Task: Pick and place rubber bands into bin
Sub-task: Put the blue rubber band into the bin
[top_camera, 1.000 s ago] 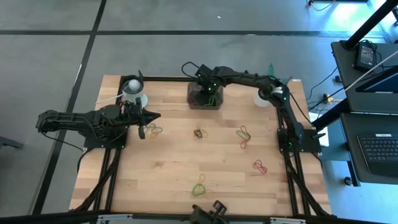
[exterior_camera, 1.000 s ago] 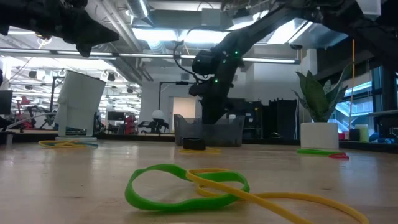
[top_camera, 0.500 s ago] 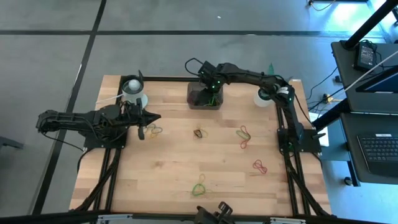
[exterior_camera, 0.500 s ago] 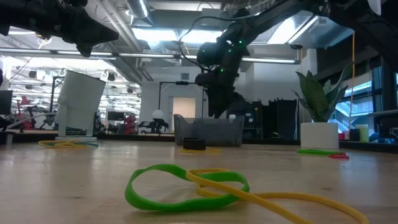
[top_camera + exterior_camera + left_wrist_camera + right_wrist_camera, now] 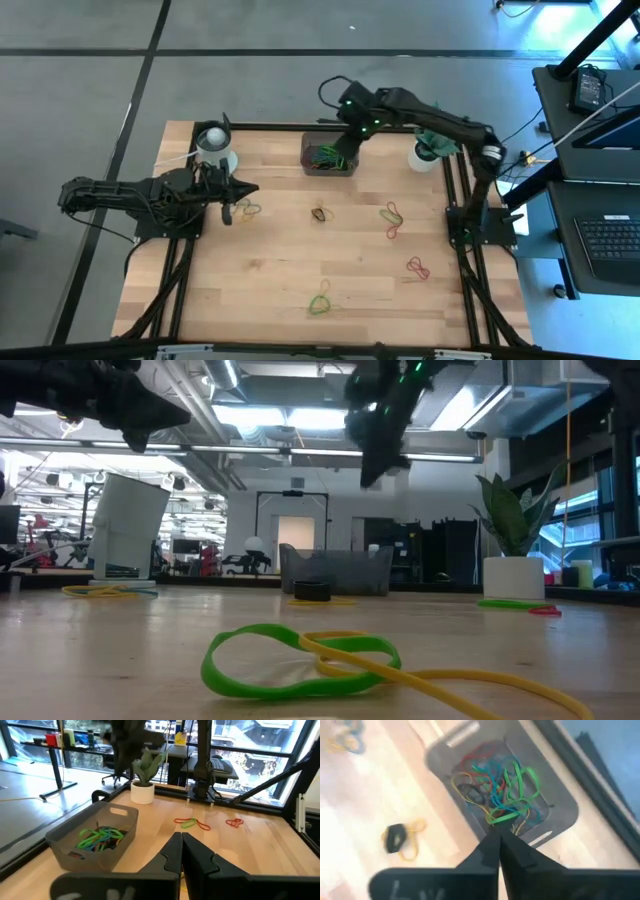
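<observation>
From above, the right gripper [image 5: 352,150] hangs over the far right corner of the bin [image 5: 308,163], its fingers drawn together with nothing between them, the arm reaching in a long arc from its base at the table's right edge. The bin sits at the far middle of the table with a tangle of bands in it. The loose rubber bands lie nearer the front: a black-and-yellow pair [image 5: 321,214] just in front of the bin, a red-and-green cluster [image 5: 393,218] to its right, a red one [image 5: 417,266] further forward on the right, a green-and-yellow one [image 5: 320,300] near the front edge. The black-and-yellow pair looks closest to the right gripper (straight toward the front from the bin). The left gripper [image 5: 250,186] waits closed at the left, with a yellow and a blue band [image 5: 246,210] just beside it.

At table height, the right gripper [image 5: 372,465] is well above the bin [image 5: 336,572].

The left wrist view shows its own fingers [image 5: 172,852] pressed together, pointing across the table past the bin [image 5: 75,847].

The right wrist view looks down past closed fingers [image 5: 492,845] into the bin [image 5: 555,807], the black-and-yellow pair [image 5: 400,839] lying just outside the wall.
</observation>
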